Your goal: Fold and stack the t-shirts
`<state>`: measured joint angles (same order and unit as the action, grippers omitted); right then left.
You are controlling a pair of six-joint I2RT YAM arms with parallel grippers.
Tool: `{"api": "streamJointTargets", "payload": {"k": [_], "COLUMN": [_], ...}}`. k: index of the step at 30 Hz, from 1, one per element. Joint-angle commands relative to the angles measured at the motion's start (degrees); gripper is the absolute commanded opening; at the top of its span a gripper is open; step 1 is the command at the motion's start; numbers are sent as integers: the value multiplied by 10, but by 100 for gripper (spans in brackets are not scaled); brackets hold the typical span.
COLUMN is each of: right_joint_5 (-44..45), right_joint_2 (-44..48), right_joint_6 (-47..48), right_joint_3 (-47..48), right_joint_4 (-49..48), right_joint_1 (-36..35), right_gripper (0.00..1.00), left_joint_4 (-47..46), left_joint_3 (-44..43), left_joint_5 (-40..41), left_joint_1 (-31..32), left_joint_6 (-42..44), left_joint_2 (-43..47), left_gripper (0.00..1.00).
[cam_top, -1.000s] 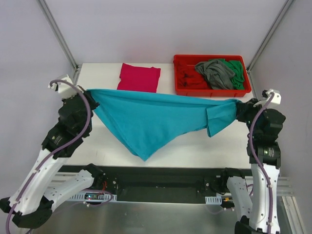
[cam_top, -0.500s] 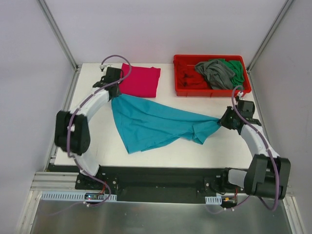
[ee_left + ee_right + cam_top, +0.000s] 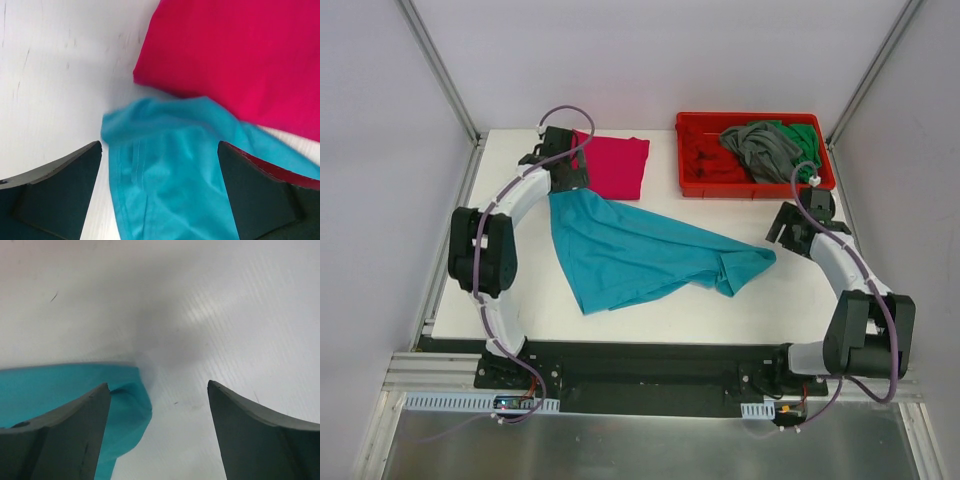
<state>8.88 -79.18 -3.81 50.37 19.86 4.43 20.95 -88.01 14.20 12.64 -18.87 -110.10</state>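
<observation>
Teal t-shirt (image 3: 640, 255) lies unfolded and rumpled across the middle of the white table (image 3: 520, 290), released by both hands.

Top view:
- The teal shirt runs from a far-left corner to a bunched tip at right, with a point towards the near edge.
- Magenta t-shirt (image 3: 615, 165) is folded flat at the far edge, left of centre.
- Red tray (image 3: 690, 182) sits at the far right corner. It holds a crumpled grey t-shirt (image 3: 760, 150) and a green t-shirt (image 3: 808, 142) behind it.
- Left hand (image 3: 570, 180) reaches over the teal shirt's far-left corner, at the magenta shirt's near-left edge.
- Right hand (image 3: 782, 228) sits just beside the teal shirt's right tip, near the tray.
- Plain pale walls close in three sides. Slanted metal posts (image 3: 440, 70) stand at the far corners. A black rail runs along the near edge by the arm bases.

Left wrist view:
- Dark fingers (image 3: 55, 195) are spread wide, pinching nothing.
- The teal corner lies between them on the table, with stitched hem lines showing.
- Its far edge meets the magenta shirt's corner. It slightly overlaps the magenta shirt.
- The bare table at left shows faint scratches.

Right wrist view:
- Grey fingers (image 3: 260, 440) are spread apart with bare table between them.
- The rounded teal edge lies beside the left-of-frame finger, ungripped.
- The table surface is smooth, with a bright sheen and a few small specks.
</observation>
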Motion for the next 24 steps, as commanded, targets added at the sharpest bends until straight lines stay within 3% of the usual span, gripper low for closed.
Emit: {"api": "streamJointTargets", "payload": {"k": [1,4,6,12,16,24], "right_joint_5": [1,-33,-27,6,46,62], "right_joint_2": [63,101,123,118,82,54], "right_joint_6": [23,33,34,14,14,25], "right_joint_3": [11,-1,-19,-45,-34,-28], "right_joint_4": [37,39,34,26,27,30], "right_joint_1": [-62,-129,-189,-303,-335,-353], "right_gripper": [83,87,87,80,77,77], "left_joint_4": [43,41,42,40,34,5], "left_joint_3": [73,189,293,467,526,555], "left_joint_5": [-34,-86,-73,-132,-177,-202], "left_joint_1": [-4,0,18,100,146,151], "left_joint_6": [-50,-111,-154,-212,-249,-266], "left_joint_2": [140,242,298,438,470,439], "left_gripper": [99,99,99,96,80,50]}}
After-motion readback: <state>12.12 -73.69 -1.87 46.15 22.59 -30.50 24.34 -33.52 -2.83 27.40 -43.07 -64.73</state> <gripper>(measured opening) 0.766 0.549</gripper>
